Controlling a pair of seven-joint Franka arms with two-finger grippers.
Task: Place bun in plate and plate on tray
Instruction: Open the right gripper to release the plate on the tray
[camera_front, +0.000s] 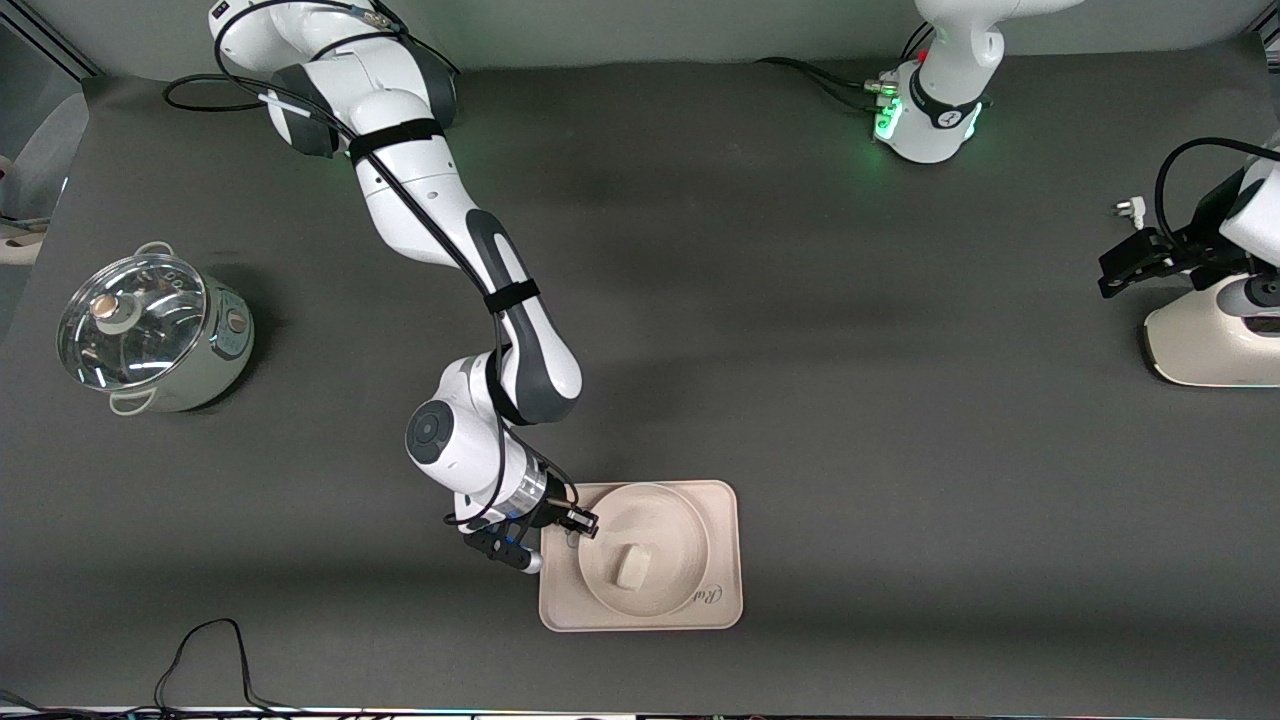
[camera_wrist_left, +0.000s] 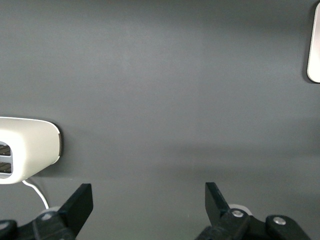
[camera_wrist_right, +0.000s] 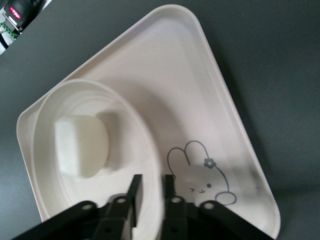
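The round cream plate (camera_front: 675, 525) lies over the rectangular cream tray (camera_front: 722, 600), which is near the front camera; I cannot tell if it rests on the tray or hangs just above it. The off-white bun (camera_front: 633, 566) lies in the plate. My right gripper (camera_front: 575, 528) is opening around the plate's rim at the end toward the right arm. In the right wrist view the gripper (camera_wrist_right: 151, 177) has one finger on each side of the rim of the plate (camera_wrist_right: 131, 150), with the bun (camera_wrist_right: 80, 145) inside and the tray (camera_wrist_right: 200, 95) underneath. My left gripper (camera_front: 1130, 265) waits open and empty at the left arm's end of the table, fingers spread in its wrist view (camera_wrist_left: 148, 192).
A cream-white pot with a glass lid (camera_front: 150, 335) stands at the right arm's end of the table. A white appliance (camera_front: 1210, 345) stands under the left gripper and also shows in the left wrist view (camera_wrist_left: 27, 150). A black cable (camera_front: 210, 650) lies at the front edge.
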